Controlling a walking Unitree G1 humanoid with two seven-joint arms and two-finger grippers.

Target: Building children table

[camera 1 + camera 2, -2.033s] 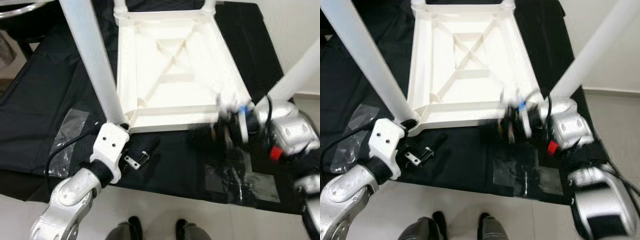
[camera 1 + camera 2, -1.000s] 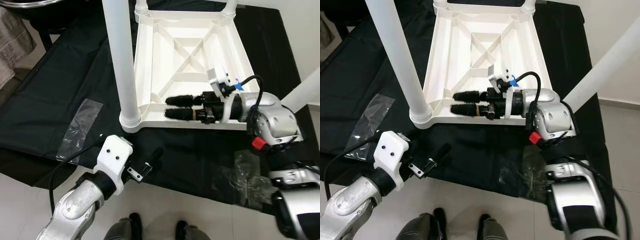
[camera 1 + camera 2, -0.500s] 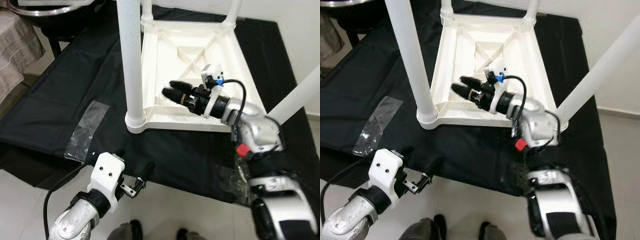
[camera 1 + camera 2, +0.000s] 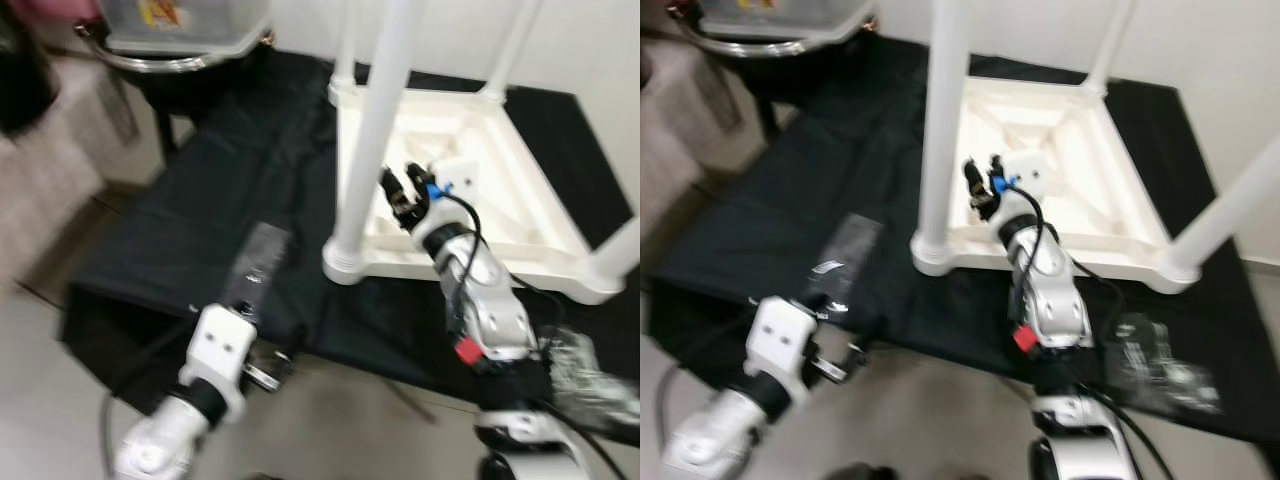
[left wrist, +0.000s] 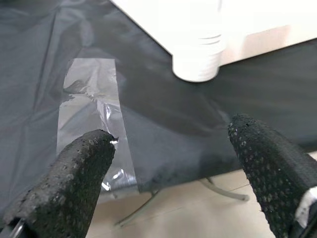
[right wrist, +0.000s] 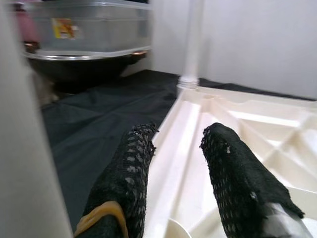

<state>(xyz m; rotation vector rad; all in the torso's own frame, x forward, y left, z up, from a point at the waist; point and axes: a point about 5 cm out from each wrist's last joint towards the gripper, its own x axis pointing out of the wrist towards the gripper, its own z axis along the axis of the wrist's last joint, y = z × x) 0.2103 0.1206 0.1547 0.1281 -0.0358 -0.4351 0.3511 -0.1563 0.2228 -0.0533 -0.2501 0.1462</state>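
Note:
The white children's table (image 4: 470, 268) lies upside down on a black cloth (image 4: 190, 210), with its legs standing up. My right gripper (image 4: 403, 190) hovers open over the table's underside, just right of the near left leg (image 4: 375, 130). The right wrist view shows that gripper (image 6: 181, 131) above the left rim with nothing between its fingers (image 6: 129, 168). My left gripper (image 4: 265, 370) hangs low at the cloth's front edge, away from the table. It (image 5: 173, 131) is open and empty, and it faces the leg's base (image 5: 200, 64) and a clear plastic bag (image 5: 91, 99).
A clear plastic bin (image 4: 185, 25) sits on a metal basin at the back left. A second crumpled plastic bag (image 4: 590, 370) lies on the cloth at the front right. A white wall runs behind the table. Pale floor lies below the cloth's front edge.
The view has swung left and blurred. My right gripper has moved from the front rim deeper over the underside, toward the left leg. My left gripper has dropped away from that leg's base.

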